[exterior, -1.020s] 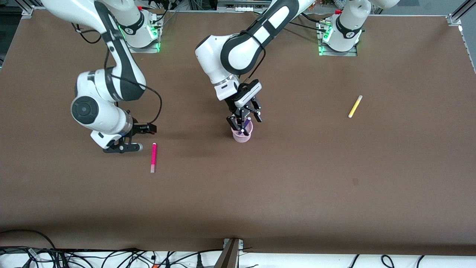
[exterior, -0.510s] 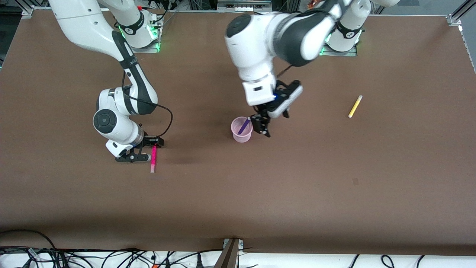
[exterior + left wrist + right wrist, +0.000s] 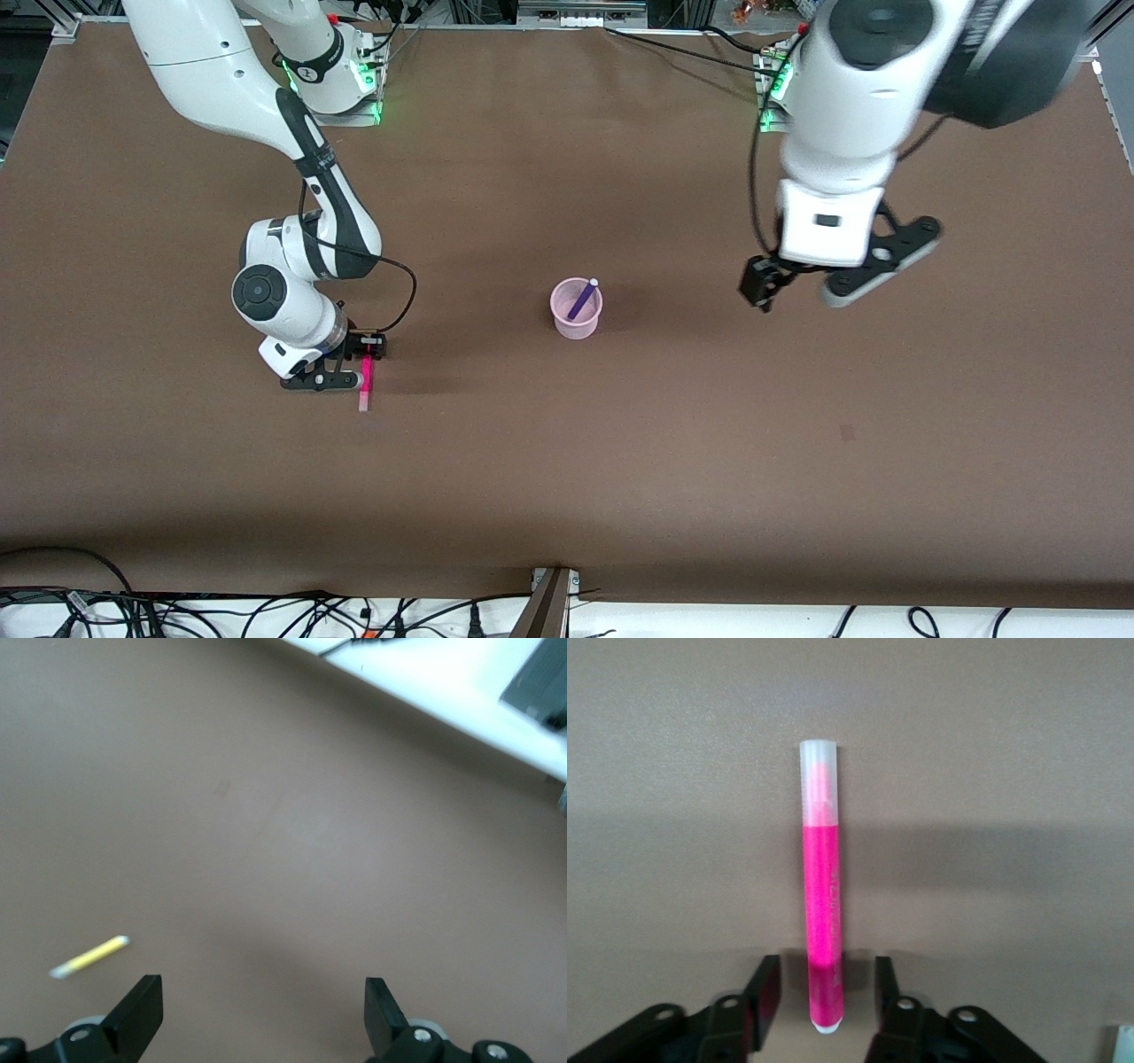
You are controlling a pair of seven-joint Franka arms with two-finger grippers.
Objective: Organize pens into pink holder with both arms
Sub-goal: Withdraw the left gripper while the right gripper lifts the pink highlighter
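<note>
The pink holder (image 3: pixel 576 321) stands mid-table with the dark purple pen (image 3: pixel 584 299) leaning in it. The magenta pen (image 3: pixel 364 392) lies on the table toward the right arm's end. My right gripper (image 3: pixel 358 364) is down at the table and open. Its jaws stand on either side of the pen's coloured end without touching. The right wrist view shows the magenta pen (image 3: pixel 819 895) running away from that gripper (image 3: pixel 824 1001), pale cap outward. My left gripper (image 3: pixel 764 285) is open and empty in the air over bare table toward the left arm's end. The yellow pen (image 3: pixel 89 957) shows beside that gripper (image 3: pixel 261 1014). The lime green pen is out of view.
The brown table (image 3: pixel 567 461) is bare between the holder and the camera's edge. Cables and a white strip (image 3: pixel 266 616) run along that edge. In the front view the left arm hides the yellow pen.
My left gripper let go of the purple pen in the holder and swung away toward its own end. My right gripper moved over to the magenta pen and now straddles it.
</note>
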